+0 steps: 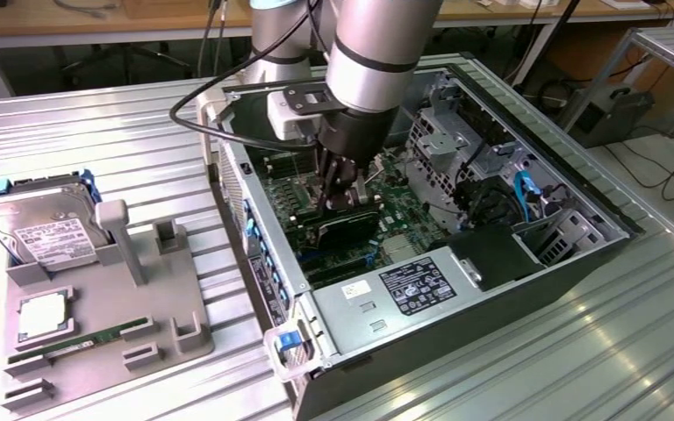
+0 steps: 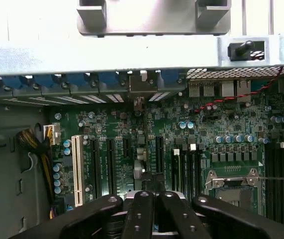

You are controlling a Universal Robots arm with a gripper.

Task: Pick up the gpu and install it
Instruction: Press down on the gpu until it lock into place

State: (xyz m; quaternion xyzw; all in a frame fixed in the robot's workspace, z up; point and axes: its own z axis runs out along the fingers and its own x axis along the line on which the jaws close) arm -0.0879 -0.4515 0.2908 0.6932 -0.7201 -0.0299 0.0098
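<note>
One gripper: black multi-link gripper [image 1: 347, 195] reaches down inside the open computer case [image 1: 571, 241], over the green motherboard [image 1: 413, 215].
Jaws: closed together on the top edge of the gpu, fingers [image 2: 142, 214] pinched around it.
Gpu: thin flat black rectangular card [image 1: 343, 230], standing on edge across the motherboard, directly beneath the gripper; its lower edge is at the expansion slots [image 2: 109, 164].
Surroundings: grey parts tray [image 1: 103, 338] on the exterior view's left holds a silver hard drive [image 1: 39, 230] and a green memory stick [image 1: 85, 340].
</note>
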